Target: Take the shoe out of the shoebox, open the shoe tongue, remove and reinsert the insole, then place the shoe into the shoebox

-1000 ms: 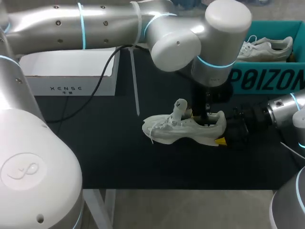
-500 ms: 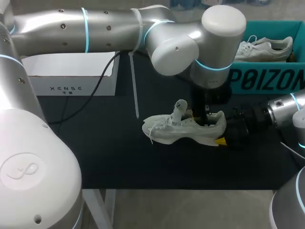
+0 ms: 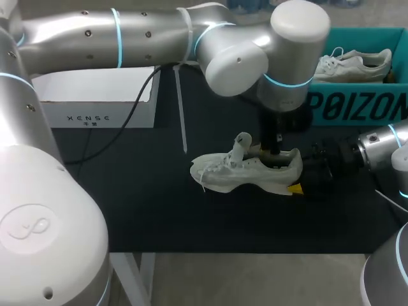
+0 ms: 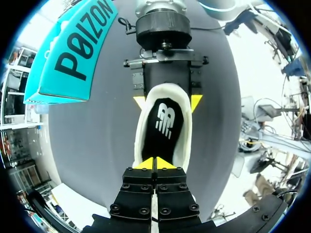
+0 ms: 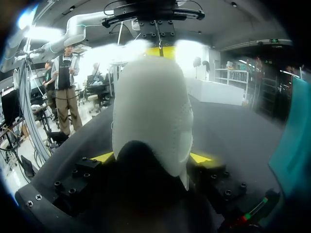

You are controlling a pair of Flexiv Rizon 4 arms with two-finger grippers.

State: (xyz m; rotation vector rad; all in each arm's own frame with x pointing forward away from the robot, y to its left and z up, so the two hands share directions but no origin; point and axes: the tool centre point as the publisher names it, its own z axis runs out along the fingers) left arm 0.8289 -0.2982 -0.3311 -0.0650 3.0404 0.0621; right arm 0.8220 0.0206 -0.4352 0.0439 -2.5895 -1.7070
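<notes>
Left gripper (image 4: 155, 163) points straight down, fingers pinched together above black insole (image 4: 163, 128); right gripper (image 4: 167, 101) clamps the rounded heel of white mesh shoe (image 3: 245, 172)

Table (image 3: 140, 204), dark matte top. Resting on it: one white sneaker (image 3: 245, 172), sole down, heel clamped in the right gripper (image 3: 298, 173); one teal shoebox (image 3: 357, 105), near that gripper, beyond it toward the back edge; one white box (image 3: 89, 118), well apart from the gripper, past the sneaker's toe end. Also one black cable (image 3: 137, 105), between white box and sneaker.
</notes>
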